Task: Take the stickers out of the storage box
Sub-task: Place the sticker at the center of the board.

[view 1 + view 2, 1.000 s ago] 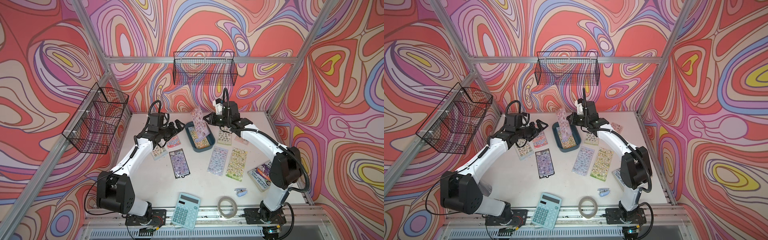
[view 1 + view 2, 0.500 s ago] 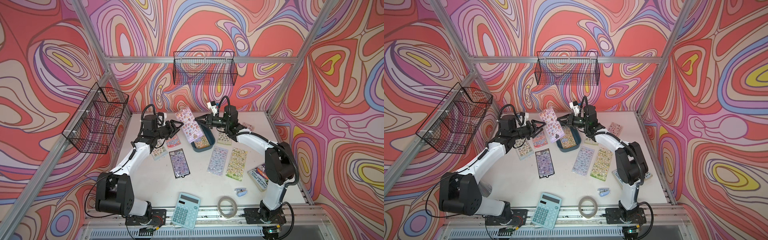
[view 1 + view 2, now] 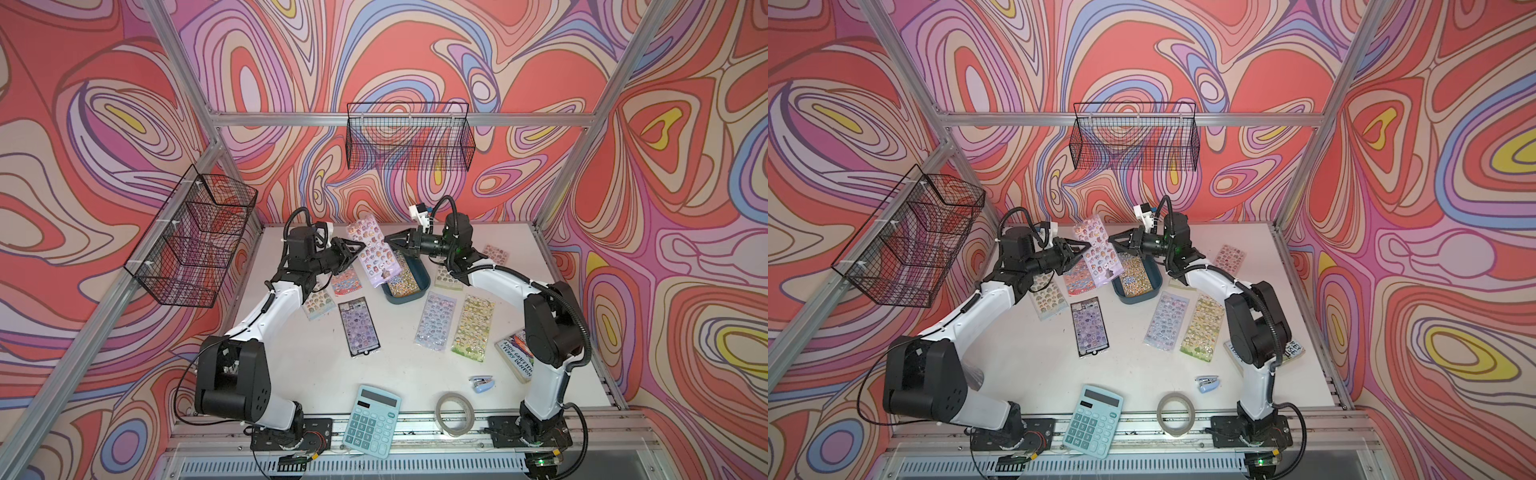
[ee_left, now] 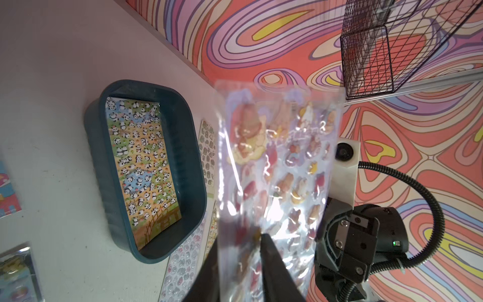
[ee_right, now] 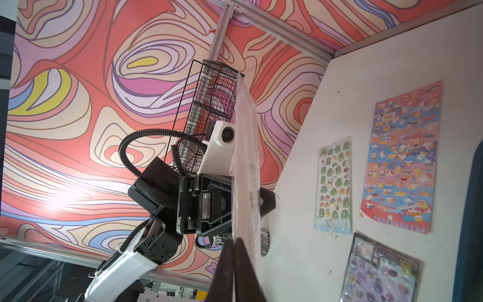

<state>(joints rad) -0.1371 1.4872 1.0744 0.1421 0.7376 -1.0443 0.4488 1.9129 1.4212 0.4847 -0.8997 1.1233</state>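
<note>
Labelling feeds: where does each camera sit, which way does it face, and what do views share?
Both top views: high at the front, looking down at the table; left arm and right arm whole.
Left wrist: on left arm, looking past the left gripper at the box and right gripper.
Right wrist: on right arm, looking past its gripper at the left gripper.
Shared: all show the sheet both grippers pinch.

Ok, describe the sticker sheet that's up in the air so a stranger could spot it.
On the white table, find the teal box. Above it a pink-purple sheet stands pinched by the left gripper and right gripper. Every other sheet lies flat.
</note>
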